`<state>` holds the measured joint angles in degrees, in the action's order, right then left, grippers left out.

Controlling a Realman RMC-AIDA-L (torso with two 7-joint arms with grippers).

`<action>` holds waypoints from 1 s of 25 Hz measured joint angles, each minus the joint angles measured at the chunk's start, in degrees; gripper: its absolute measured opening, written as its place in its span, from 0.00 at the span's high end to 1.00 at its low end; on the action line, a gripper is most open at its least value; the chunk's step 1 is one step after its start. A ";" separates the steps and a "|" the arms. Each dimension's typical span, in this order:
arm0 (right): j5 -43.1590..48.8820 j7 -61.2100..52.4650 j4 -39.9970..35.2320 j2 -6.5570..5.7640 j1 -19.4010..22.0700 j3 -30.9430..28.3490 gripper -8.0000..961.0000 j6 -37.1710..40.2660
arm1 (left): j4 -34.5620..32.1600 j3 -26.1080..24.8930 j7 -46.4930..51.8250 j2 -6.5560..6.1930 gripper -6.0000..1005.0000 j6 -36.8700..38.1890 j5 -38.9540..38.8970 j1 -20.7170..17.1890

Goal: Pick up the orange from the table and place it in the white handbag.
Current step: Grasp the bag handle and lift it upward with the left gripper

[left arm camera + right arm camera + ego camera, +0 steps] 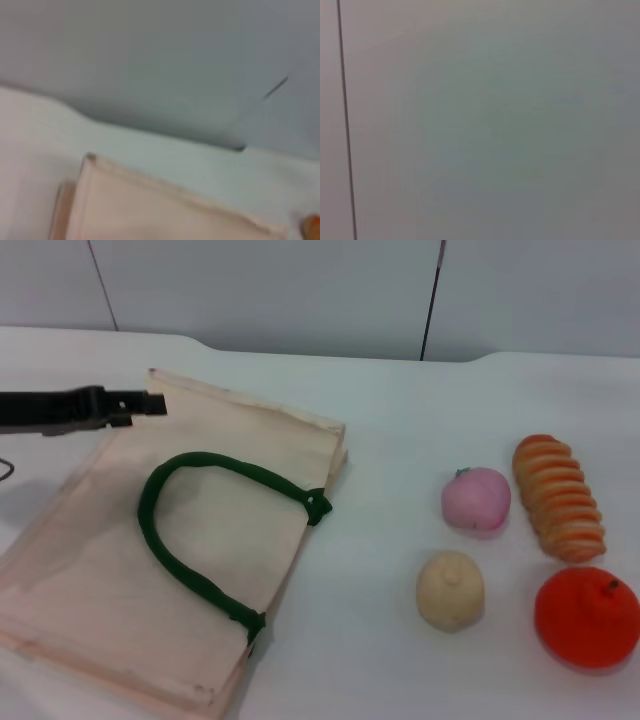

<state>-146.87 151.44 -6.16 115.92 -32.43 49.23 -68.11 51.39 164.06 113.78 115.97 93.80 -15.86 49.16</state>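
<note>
The orange (587,617) sits at the desk's (400,640) near right, only the head view showing it whole beside a ridged loaf (558,497), while the left claw (150,403), fingers' state unclear, reaches the white handbag's (170,570) far corner, which the left wrist view shows close up.

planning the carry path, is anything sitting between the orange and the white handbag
Yes. The pale beige round lump sits on the table just left of the orange, roughly on the line toward the white handbag. A pink peach-like fruit lies farther back, off that line. The left gripper is at the bag's far corner.
</note>
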 joint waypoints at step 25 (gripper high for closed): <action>0.01 0.00 -0.09 0.01 0.31 -1.51 0.08 -0.18 | -3.03 0.03 5.16 -1.22 0.29 -4.26 23.08 7.34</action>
<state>-146.86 151.44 -6.24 115.93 -32.12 47.72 -68.29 48.36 164.09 118.95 114.75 89.54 7.21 56.50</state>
